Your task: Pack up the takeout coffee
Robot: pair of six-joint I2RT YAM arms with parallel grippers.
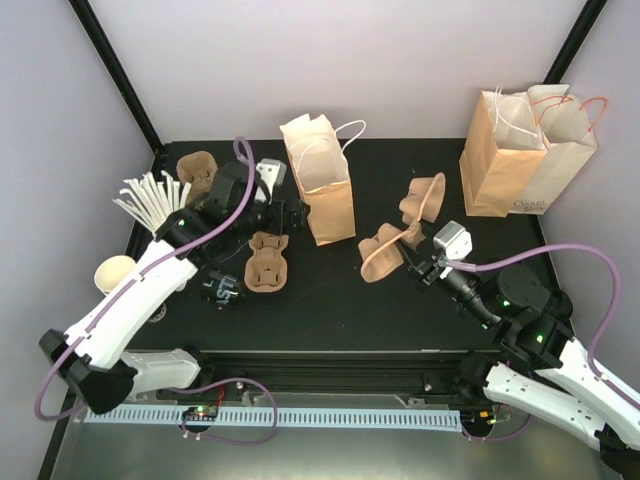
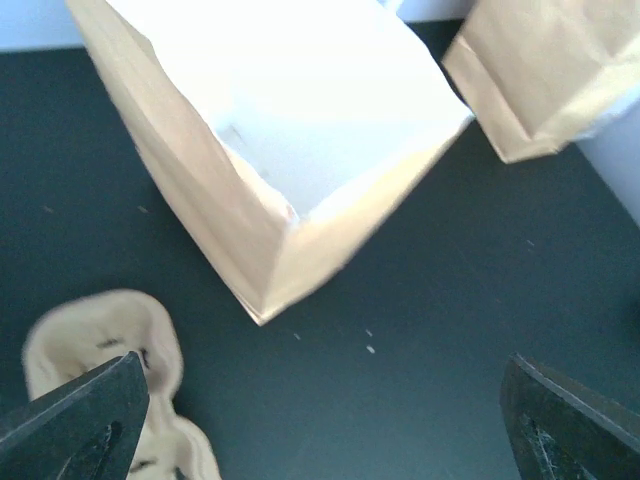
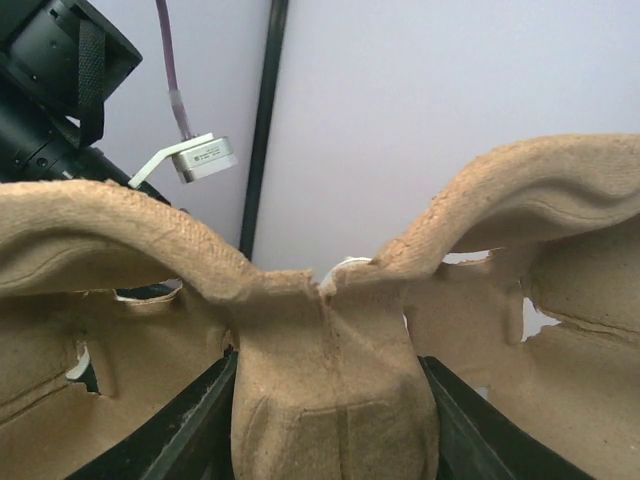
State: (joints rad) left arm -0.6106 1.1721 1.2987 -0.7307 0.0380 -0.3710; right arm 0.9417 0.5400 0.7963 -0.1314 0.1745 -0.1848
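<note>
Brown moulded-pulp cup carrier point(image 3: 100, 230) is clamped by the right gripper point(image 3: 330, 430), presumably for bagging; the left gripper point(image 2: 320, 400) is held wide, empty, before a tan paper bag point(image 2: 200, 210).

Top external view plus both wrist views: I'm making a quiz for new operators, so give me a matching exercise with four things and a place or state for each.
Things:
1. left gripper
2. right gripper
3. middle paper bag
4. lidless white cup

States:
A. standing upright, mouth open
B. shut on a pulp carrier
C. far left of the top view
D. open, holding nothing

Pairs: 1-D, 2-B, 3-A, 4-C
</note>
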